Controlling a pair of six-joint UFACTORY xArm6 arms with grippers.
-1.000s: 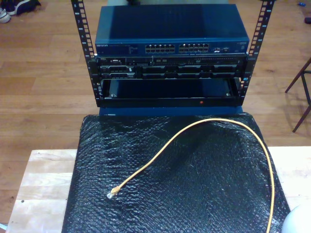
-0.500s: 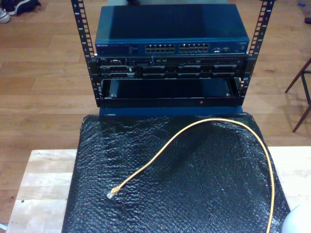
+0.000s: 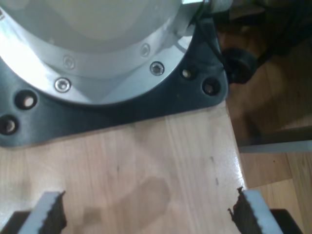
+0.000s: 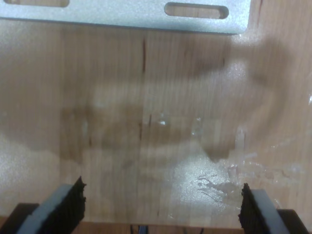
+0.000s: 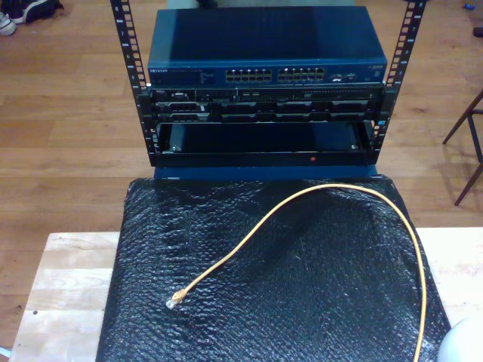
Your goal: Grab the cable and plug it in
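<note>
The cable (image 5: 317,197) lies loose on the black bubbled mat (image 5: 317,302) that covers the middle of the pale wooden surface (image 5: 60,279). Its clear plug (image 5: 174,299) rests on the mat well short of the rack (image 5: 264,113), towards the exterior view's left. From the plug the yellow-orange line climbs towards the rack, arches just before the mat's far edge, then runs back down along the mat's edge on the exterior view's right and leaves the picture.

The rack stands on the wood floor (image 5: 68,113) just beyond the mat — a blue network switch (image 5: 264,49) with two rows of ports sits on top, darker units below it, and an open bay under those.

My first end effector (image 3: 146,217) hangs over bare pale wood beside a black and silver arm base (image 3: 97,63), fingers spread wide with nothing between them. My second end effector (image 4: 163,204) hovers over bare wood too, near a slotted metal bracket (image 4: 146,14) — its toothed pads (image 4: 73,200) stand far apart and grip nothing.
</note>
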